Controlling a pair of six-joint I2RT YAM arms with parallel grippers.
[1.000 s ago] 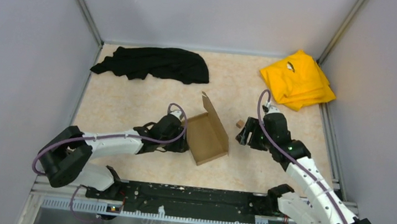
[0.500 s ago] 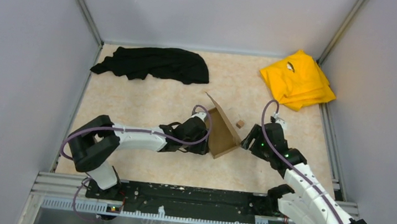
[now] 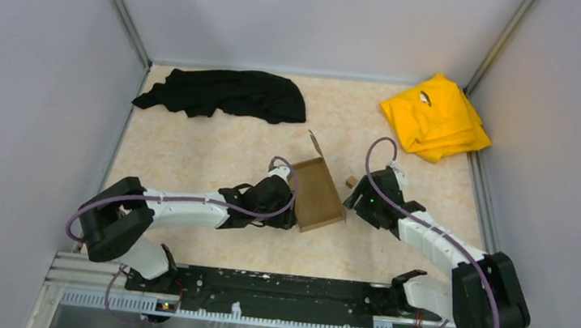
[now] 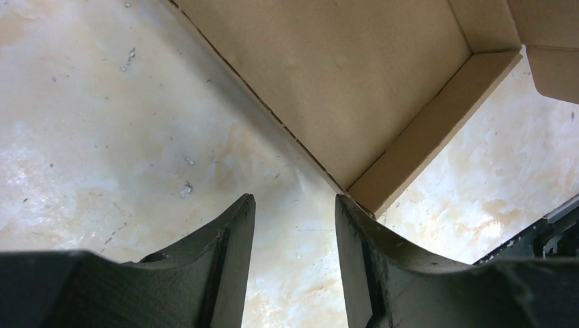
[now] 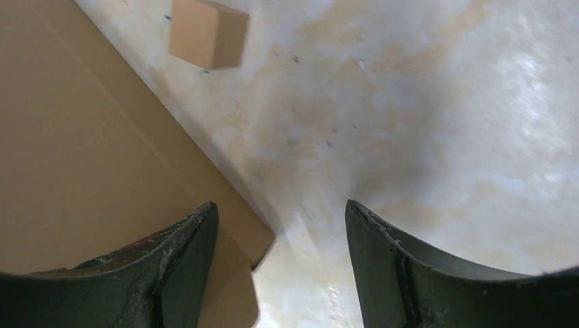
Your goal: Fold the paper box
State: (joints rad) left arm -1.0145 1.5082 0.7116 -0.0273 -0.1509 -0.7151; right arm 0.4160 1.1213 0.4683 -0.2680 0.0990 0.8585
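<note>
The paper box (image 3: 318, 193) sits at the middle of the table (image 3: 190, 162), a shallow brown tray set at an angle, with one flap standing up at its far end. The left gripper (image 3: 287, 203) lies low just beside the box's long left edge. In the left wrist view its fingers (image 4: 229, 239) are spread with only tabletop between them, and a near corner of the box (image 4: 341, 82) comes right up to the tip of the right-hand finger. The right gripper (image 3: 357, 199) faces the box's right side, its claw also spread and pinching nothing. In the right wrist view a corner of the box (image 5: 82, 157) reaches into the gap close to the left-hand finger (image 5: 184, 253), and marbled surface fills the rest of the gap. A tiny brown cube (image 3: 350, 182) rests just beside the box's far right edge, apart from it. The left arm reaches over the table left of the box, and bare table runs from the box's near side to the black rail (image 3: 282, 289). The black cloth (image 3: 225, 92) and the yellow cloth (image 3: 436, 116) lie well apart in the far corners.
</note>
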